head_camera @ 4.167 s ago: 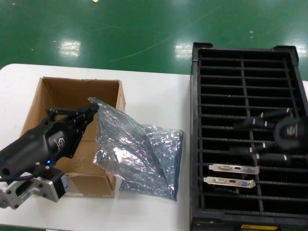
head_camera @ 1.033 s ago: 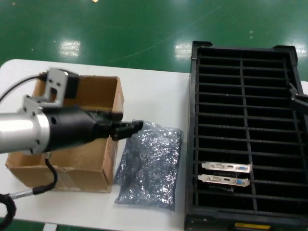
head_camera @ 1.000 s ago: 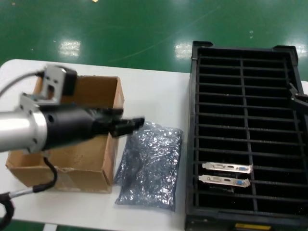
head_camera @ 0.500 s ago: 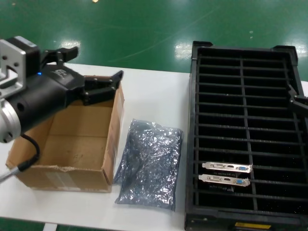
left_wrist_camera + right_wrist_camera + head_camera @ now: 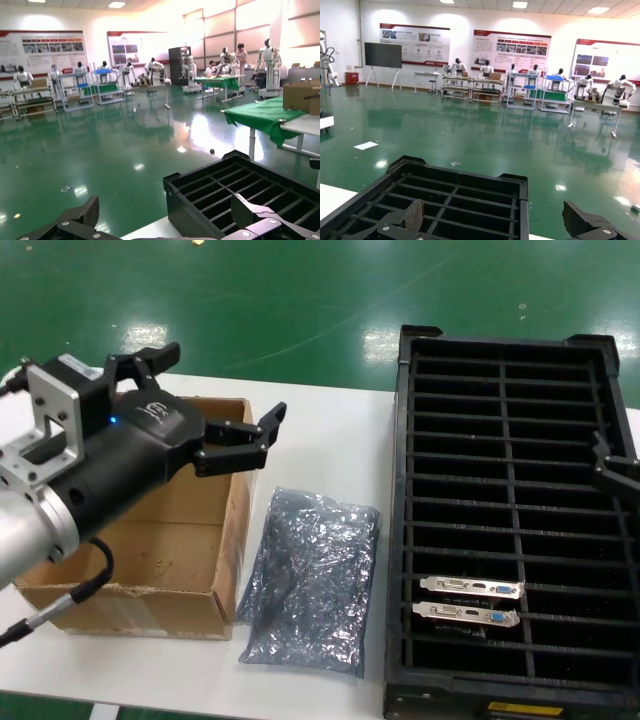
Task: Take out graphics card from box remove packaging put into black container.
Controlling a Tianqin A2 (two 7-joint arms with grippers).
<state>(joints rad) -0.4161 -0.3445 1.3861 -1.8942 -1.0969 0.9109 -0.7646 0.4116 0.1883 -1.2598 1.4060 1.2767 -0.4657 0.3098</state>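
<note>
The brown box (image 5: 140,540) stands at the left of the table, and nothing shows inside it. The silver packaging (image 5: 310,580) lies flat on the table between the box and the black container (image 5: 510,440). Two graphics cards (image 5: 472,589) (image 5: 470,617) stand in front slots of the container's left column. My left gripper (image 5: 226,382) hangs open and empty above the box's far right corner. Its wrist view shows its jaws wide apart (image 5: 167,210) and the container (image 5: 220,190) beyond. My right gripper (image 5: 612,468) sits at the container's right rim, open and empty in its wrist view (image 5: 492,215).
The white table (image 5: 330,440) has bare surface behind the bag and a narrow strip in front. The green floor (image 5: 300,300) lies beyond the table's far edge. The container (image 5: 460,195) fills the table's right side.
My left gripper has let go of the bag, which now lies flat. It has lifted from beside the bag to above the box. My right gripper has withdrawn to the container's right rim.
</note>
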